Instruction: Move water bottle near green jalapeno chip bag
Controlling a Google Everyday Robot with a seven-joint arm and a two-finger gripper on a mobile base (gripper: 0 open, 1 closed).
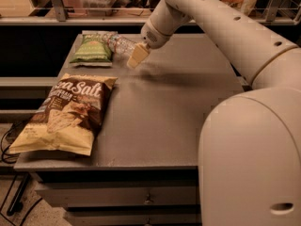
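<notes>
The water bottle (118,43), clear and crinkled, lies tilted at the table's far left, its far end right beside the green jalapeno chip bag (92,51). My gripper (136,56) is at the bottle's near end, its cream fingers (139,53) opening. The arm reaches in from the upper right. The green bag lies flat at the far left corner of the grey table (164,107).
A large yellow-and-brown "Sea Salt" bag (66,112) lies at the front left of the table. My robot's white body (254,159) fills the lower right. A shelf with railing (94,4) runs behind the table. Drawers (141,197) sit below the front edge.
</notes>
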